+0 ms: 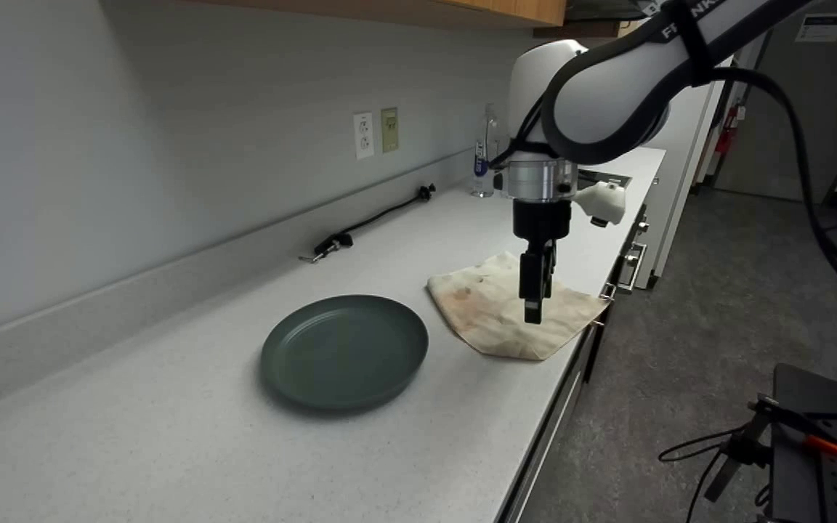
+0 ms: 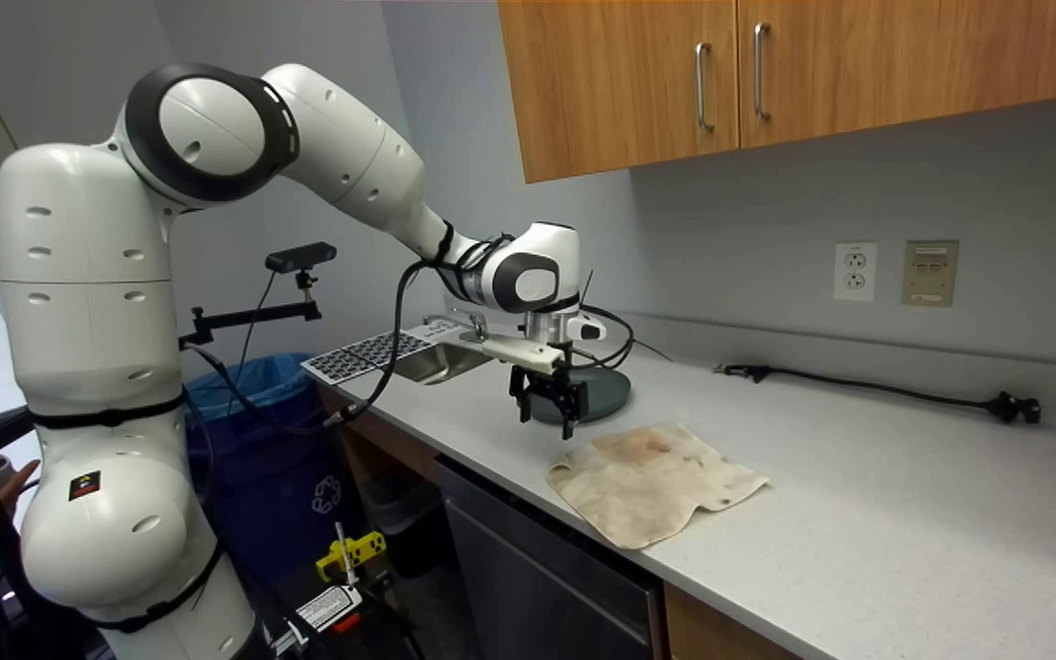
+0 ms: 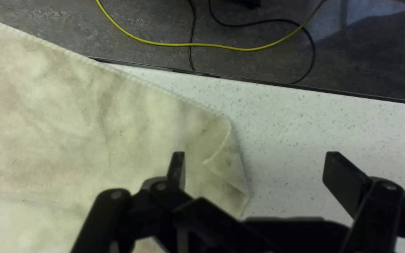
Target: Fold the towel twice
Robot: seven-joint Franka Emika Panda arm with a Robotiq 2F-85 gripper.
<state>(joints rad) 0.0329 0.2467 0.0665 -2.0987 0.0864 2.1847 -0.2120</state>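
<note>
The towel (image 2: 656, 486) lies on the counter (image 1: 171, 443), shallowly wrinkled, with part of it reaching the front edge. Its cream surface carries brownish stains, visible in both exterior views. The plate (image 1: 346, 352), dark green and round, sits just beside the towel; the two do not touch.

From where I stand, the arm (image 2: 354, 156) extends over the counter with the gripper (image 3: 254, 168) pointing down, above the towel's corner on the plate's side. The fingers (image 3: 345, 182) are spread wide. In the wrist view, one finger is positioned over the towel and the opposite finger over the counter; between them shows the end of the towel, where a small flap is turned over on itself.

A black rod (image 2: 876, 386) lies near the foot of the wall (image 1: 171, 145). A clear bottle (image 1: 480, 165) stands farther along. An outlet (image 1: 364, 136) is fitted above the rod.

In an exterior view, the sink (image 2: 423, 365) is set into the counter, a cabinet (image 2: 620, 82) is mounted overhead, and a blue bin (image 2: 285, 477) stands below counter level. The wrist view shows a yellow cable (image 3: 195, 44) on the floor (image 3: 146, 21) beyond the counter edge.
</note>
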